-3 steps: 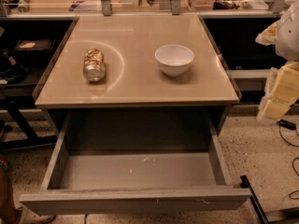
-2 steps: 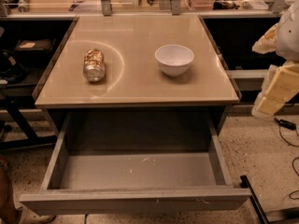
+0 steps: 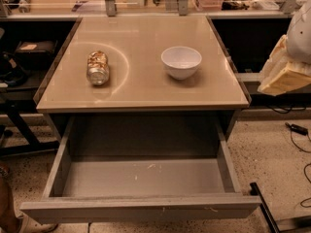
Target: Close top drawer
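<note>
The top drawer [image 3: 146, 178] is found open at 6 o'clock, under the table [image 3: 146, 89]. On the table a can [image 3: 97, 67] is laid at 9 o'clock of a bowl [image 3: 181, 61]. The gripper [image 3: 285, 74] is held at 3 o'clock, beside the table.

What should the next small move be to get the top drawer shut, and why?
Probably lower the pincer and bring it left toward the front panel of the top drawer. The drawer stands pulled far out from under the counter, while the pincer sits at the right edge of the view, well above counter height, touching nothing, so it cannot push yet.
</note>
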Motion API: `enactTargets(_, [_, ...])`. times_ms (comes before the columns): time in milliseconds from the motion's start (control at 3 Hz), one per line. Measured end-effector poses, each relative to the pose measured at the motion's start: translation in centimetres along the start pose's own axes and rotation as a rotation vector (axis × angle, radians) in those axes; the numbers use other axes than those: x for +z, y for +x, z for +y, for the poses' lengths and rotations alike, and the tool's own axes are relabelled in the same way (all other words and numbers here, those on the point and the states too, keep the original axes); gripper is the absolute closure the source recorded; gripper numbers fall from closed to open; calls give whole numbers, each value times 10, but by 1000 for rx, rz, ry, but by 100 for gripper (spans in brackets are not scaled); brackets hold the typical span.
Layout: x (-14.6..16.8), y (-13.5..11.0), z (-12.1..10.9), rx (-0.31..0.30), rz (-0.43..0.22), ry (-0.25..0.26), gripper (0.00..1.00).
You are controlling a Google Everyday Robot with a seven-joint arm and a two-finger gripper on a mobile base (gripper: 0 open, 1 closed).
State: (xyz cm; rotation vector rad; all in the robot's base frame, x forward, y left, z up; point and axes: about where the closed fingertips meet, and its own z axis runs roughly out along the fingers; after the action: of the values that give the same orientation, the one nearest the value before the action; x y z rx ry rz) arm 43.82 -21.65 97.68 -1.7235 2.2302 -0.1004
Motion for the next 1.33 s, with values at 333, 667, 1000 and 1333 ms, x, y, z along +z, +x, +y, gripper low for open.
enactTargets(333, [0, 0, 0, 0, 0, 0, 88])
enactTargets(667, [-1, -1, -1, -2, -2, 5, 100])
enactTargets(1000, [14, 13, 18, 0, 47, -11, 100])
enactTargets(1333, [47, 45, 72, 32, 120, -103, 100])
